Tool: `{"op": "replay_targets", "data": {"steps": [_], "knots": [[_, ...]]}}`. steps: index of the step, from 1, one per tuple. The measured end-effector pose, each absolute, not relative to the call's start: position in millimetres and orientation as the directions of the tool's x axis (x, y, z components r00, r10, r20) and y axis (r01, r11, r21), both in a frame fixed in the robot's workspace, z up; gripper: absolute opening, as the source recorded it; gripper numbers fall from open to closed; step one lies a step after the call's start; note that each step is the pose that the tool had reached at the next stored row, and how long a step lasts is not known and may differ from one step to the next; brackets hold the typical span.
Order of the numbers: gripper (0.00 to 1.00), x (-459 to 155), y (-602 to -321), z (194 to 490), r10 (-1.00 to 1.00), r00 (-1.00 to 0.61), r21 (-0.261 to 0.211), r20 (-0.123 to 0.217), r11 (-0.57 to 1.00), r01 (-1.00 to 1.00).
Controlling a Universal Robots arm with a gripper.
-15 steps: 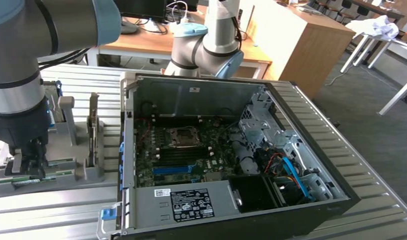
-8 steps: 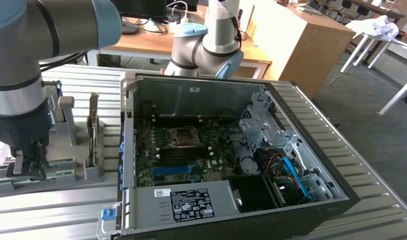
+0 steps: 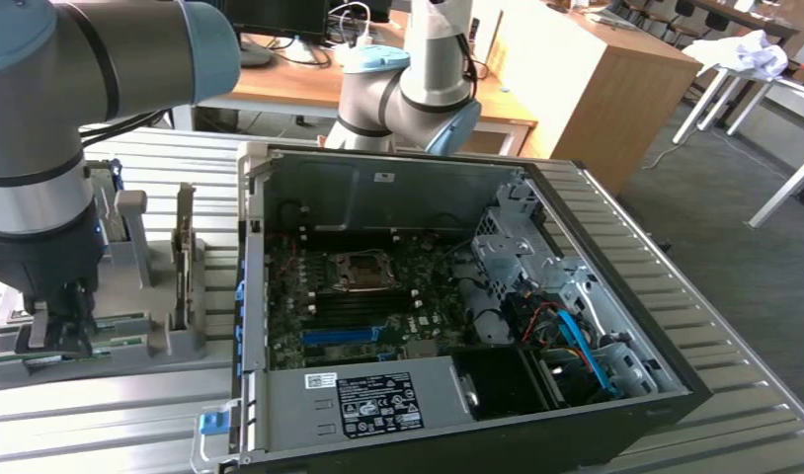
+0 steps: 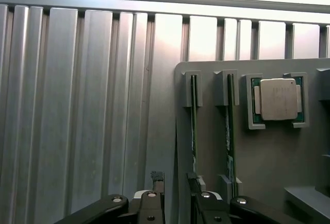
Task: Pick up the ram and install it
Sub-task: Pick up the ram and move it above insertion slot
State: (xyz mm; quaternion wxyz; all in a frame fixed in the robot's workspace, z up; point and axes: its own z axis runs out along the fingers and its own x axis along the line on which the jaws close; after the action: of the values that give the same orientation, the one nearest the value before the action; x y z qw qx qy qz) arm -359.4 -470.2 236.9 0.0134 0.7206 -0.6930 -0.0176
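The pincer (image 4: 175, 180) stands open, gripping nothing, over the edge of the grey holder tray (image 4: 273, 157). The ram (image 4: 193, 121) stands on edge in its slot, just ahead of one fingertip.

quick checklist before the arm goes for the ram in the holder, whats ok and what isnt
1. gripper open: ok, jaws stand apart.
2. Nothing held: ok.
3. Ram in the holder: ok, two sticks stand on edge in slots, the edge stick and the second stick beside the processor.
4. Gap centred on a stick: not ok, the edge stick seems to line up with one fingertip, not the gap.
5. computer case open: ok.
6. memory slots free: cannot tell.
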Motion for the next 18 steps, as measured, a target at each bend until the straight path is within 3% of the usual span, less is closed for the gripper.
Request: {"op": "replay_targets", "data": {"steps": [18], "knots": [[0.30,-366.0,-462.1,228.7,-0.999,0.043,0.044,-0.004,-0.043,-0.998]]}}
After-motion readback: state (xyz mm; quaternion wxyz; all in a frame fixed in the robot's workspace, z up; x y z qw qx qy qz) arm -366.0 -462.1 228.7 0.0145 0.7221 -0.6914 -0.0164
